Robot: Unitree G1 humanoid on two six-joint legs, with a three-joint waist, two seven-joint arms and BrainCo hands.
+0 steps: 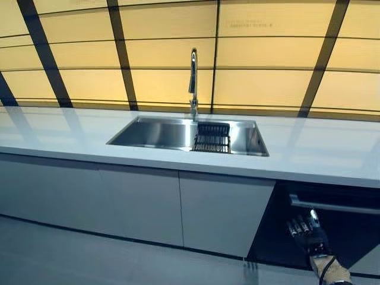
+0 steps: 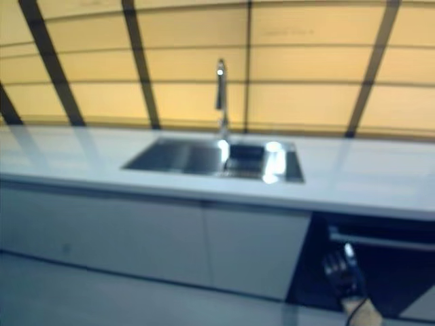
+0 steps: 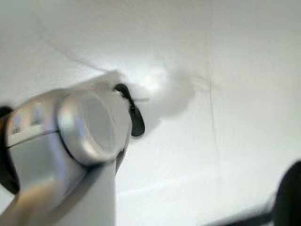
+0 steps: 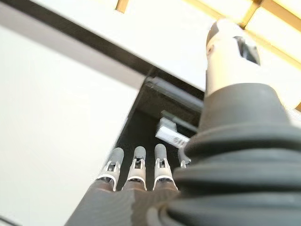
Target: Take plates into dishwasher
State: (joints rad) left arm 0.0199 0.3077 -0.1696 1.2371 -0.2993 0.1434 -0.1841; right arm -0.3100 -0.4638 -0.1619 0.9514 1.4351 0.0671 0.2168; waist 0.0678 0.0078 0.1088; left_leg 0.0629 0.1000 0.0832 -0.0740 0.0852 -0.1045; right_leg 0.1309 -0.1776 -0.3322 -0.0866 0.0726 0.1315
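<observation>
Left eye view shows the task at its end: no plates are visible anywhere, neither on the white desk (image 1: 332, 151) nor in the steel sink (image 1: 160, 133), where only a dark rack (image 1: 212, 138) sits below the tap (image 1: 193, 77). The dishwasher (image 1: 332, 225) stands under the desk at the right, its dark front closed as far as I can judge, with a pale bar handle (image 1: 335, 206) across the top. The right robot hand (image 1: 307, 228) is raised in front of that dark front, just below the handle and not touching it, with nothing in it.

Right eye view gives the same layout; the right robot hand (image 2: 340, 268) hangs near the handle (image 2: 380, 241), so shutting the door looks like the step just done, and no plates are left to load.

Left wrist view shows only the left robot hand (image 3: 84, 127) as a silver finger part against a pale blank surface; I cannot tell how its fingers stand, and no plate shows.

Right wrist view shows the right robot hand's fingers (image 4: 136, 167) straight, side by side, pointing at the dark dishwasher front and the handle (image 4: 171, 134), empty.
</observation>
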